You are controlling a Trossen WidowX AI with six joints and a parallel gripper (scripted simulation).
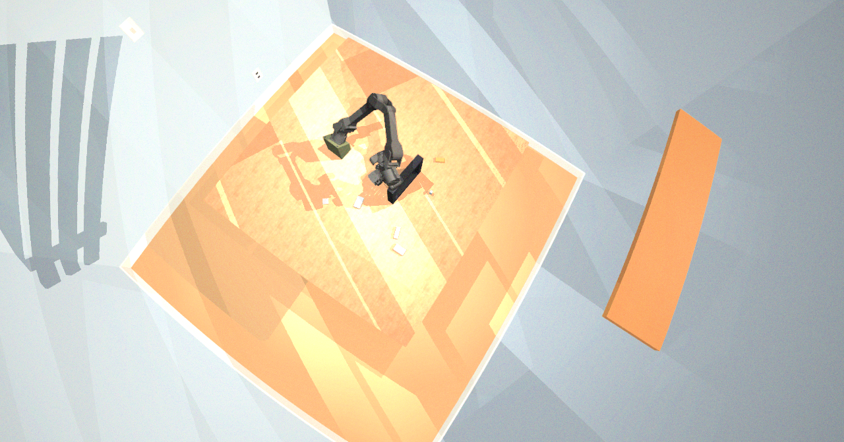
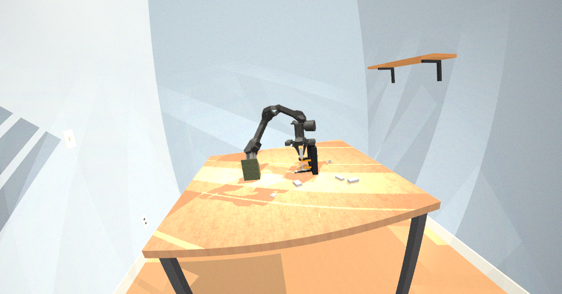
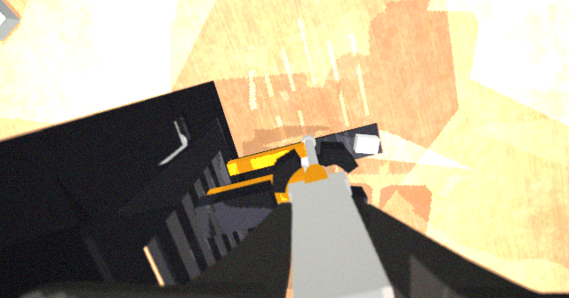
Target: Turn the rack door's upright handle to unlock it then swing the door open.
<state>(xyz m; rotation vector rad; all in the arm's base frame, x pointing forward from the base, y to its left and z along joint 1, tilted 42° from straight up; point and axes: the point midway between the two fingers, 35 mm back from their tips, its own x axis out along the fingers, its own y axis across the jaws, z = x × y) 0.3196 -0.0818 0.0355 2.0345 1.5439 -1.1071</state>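
The black rack frame (image 1: 408, 183) (image 2: 314, 160) (image 3: 133, 111) stands upright on the table (image 2: 235, 221). The upright grey handle (image 3: 338, 245) (image 2: 301, 153) stands out from its front on orange-edged black arms. My gripper (image 3: 324, 213) (image 2: 300, 148) points down and is shut on the handle, one finger on each side. In the wrist view the gripper is turned a little away from square to the frame, which fills the left. Dark slats show inside the frame. The arm hides the handle in the top view, and how far the door stands open cannot be told.
Pale blocks lie near the rack, one (image 1: 358, 202) (image 2: 297, 183) towards the arm's side and others (image 1: 399, 249) (image 2: 353, 180) beyond the frame. A small grey piece (image 1: 431, 192) (image 2: 329, 161) and an orange block (image 1: 440, 159) lie behind it. The arm's olive base (image 1: 337, 146) (image 2: 251, 169) stands nearby.
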